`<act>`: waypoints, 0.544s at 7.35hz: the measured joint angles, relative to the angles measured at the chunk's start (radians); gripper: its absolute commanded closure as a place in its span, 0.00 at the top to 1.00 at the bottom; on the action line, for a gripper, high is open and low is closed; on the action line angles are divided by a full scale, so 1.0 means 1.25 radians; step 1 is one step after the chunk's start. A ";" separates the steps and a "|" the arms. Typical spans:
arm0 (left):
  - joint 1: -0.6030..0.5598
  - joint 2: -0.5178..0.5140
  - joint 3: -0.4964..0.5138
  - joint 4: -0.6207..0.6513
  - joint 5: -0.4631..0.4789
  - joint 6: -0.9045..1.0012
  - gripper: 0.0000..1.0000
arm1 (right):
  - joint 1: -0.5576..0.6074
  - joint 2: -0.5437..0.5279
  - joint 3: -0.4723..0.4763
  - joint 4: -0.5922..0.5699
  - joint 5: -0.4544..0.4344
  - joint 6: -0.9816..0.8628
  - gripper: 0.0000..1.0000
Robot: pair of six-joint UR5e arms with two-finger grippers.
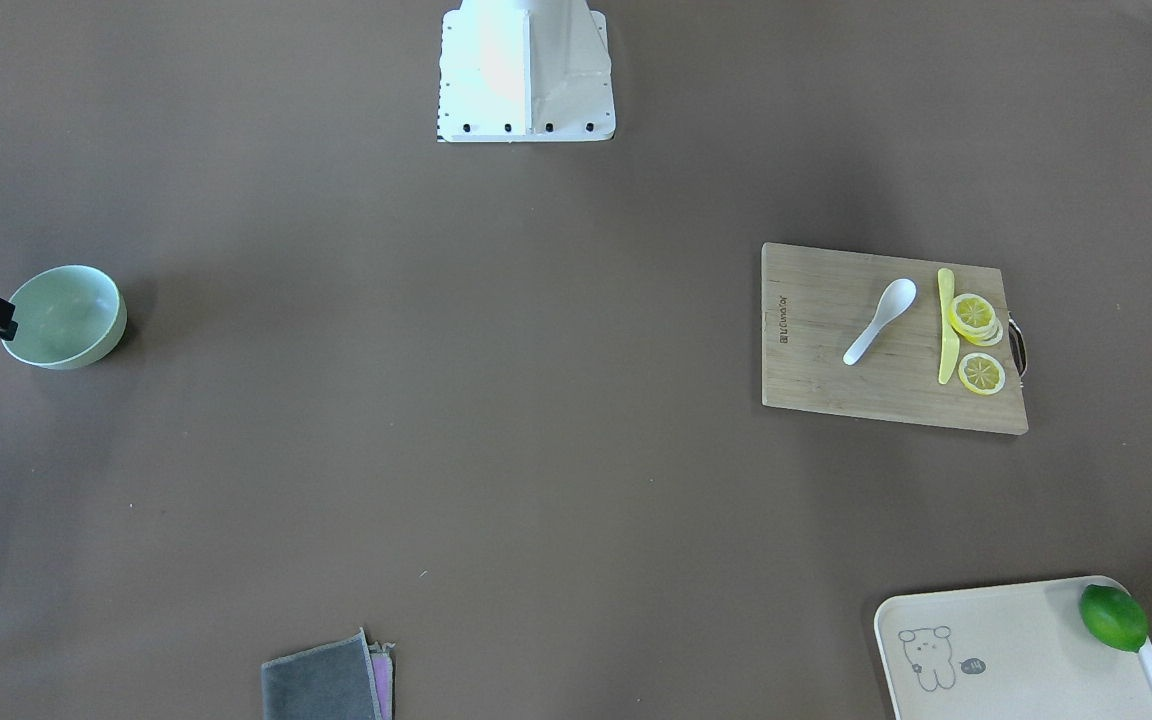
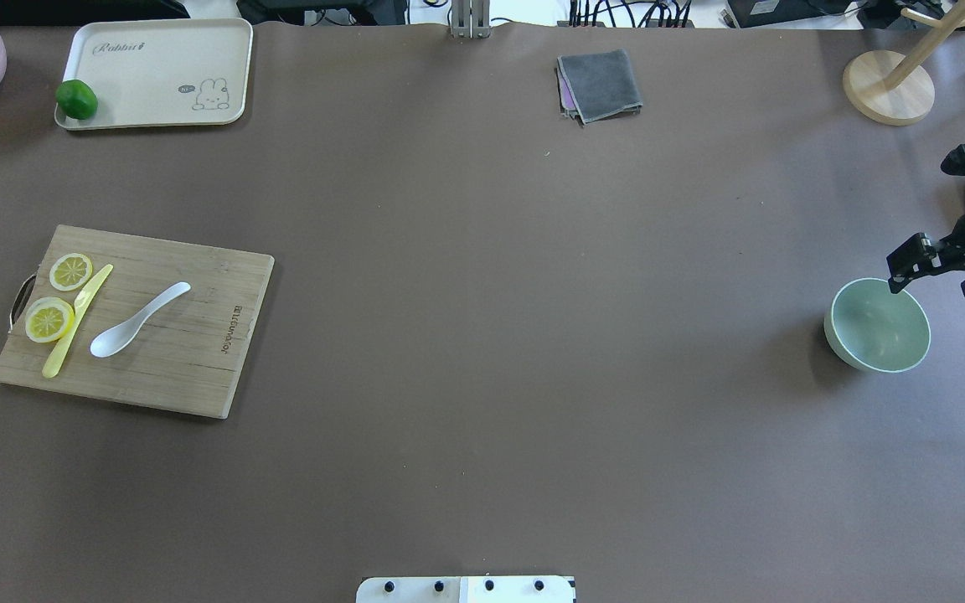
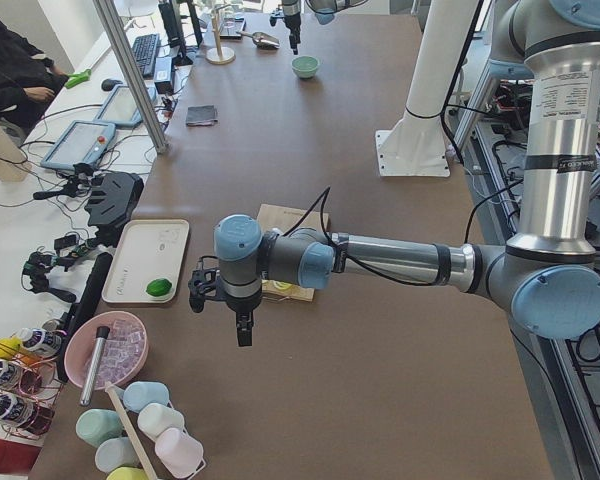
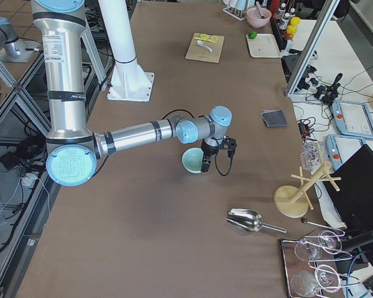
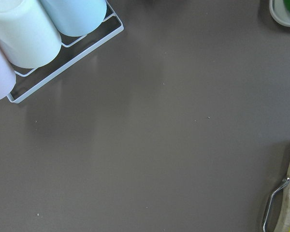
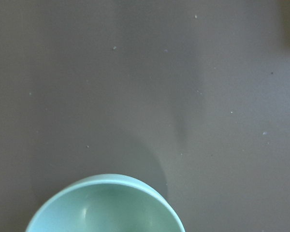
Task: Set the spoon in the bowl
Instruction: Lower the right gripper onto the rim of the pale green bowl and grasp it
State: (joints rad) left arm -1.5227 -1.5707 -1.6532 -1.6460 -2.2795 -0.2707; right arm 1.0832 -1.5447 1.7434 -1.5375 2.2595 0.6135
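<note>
The white spoon (image 2: 139, 320) (image 1: 881, 320) lies on a wooden cutting board (image 2: 189, 368), scoop toward the robot, beside a yellow knife (image 2: 76, 322). The mint-green bowl (image 2: 879, 325) (image 1: 66, 317) (image 6: 106, 205) stands empty at the table's far right end. My right gripper (image 2: 943, 270) (image 4: 216, 155) hovers open just past the bowl's outer rim, with nothing between its fingers. My left gripper (image 3: 220, 315) shows only in the exterior left view, hanging above the table beyond the board's left end; whether it is open or shut I cannot tell.
Lemon slices (image 2: 70, 270) lie on the board beside the knife. A cream tray (image 2: 156, 71) holds a lime (image 2: 76, 99). A grey cloth (image 2: 600, 84) and a wooden stand (image 2: 889, 88) sit at the far edge. A rack of cups (image 5: 38, 29) stands near the left wrist.
</note>
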 measured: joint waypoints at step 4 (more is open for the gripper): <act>0.001 -0.002 0.008 0.000 -0.001 -0.004 0.98 | -0.050 -0.007 -0.050 0.004 0.000 -0.003 0.62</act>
State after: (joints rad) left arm -1.5213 -1.5733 -1.6436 -1.6460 -2.2812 -0.2754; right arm 1.0206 -1.5529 1.6810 -1.5325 2.2599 0.6098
